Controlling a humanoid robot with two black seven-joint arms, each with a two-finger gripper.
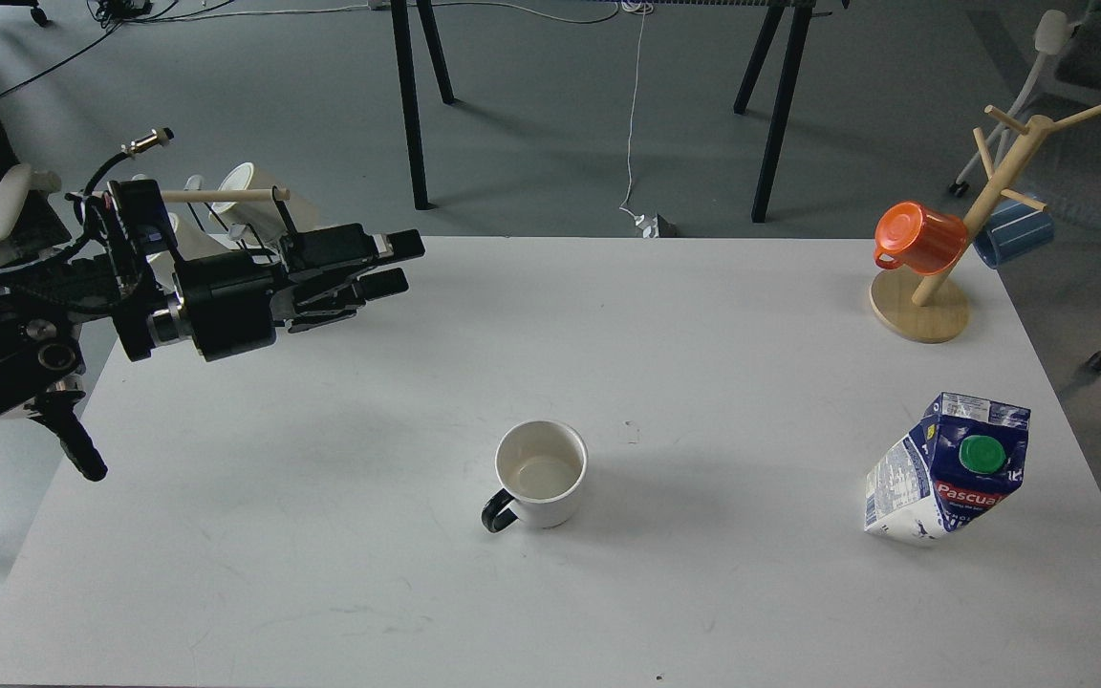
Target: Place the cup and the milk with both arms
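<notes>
The cup [541, 474], a cream-white mug with a black loop handle at its lower left, stands upright on the white table [703, 334] near the middle front. The milk [948, 470], a dented blue and white carton with a green cap and red "Pascual" label, stands leaning at the front right. My left gripper [396, 265] is open and empty, raised well above and to the left of the cup, over the table's back left. My right gripper is out of view.
A black wire rack [226, 268] with white "HOME" mugs stands at the back left, partly behind my left arm. A wooden mug tree [952, 258] with an orange cup [918, 238] and a blue cup [1012, 232] stands at the back right. Chairs flank the table.
</notes>
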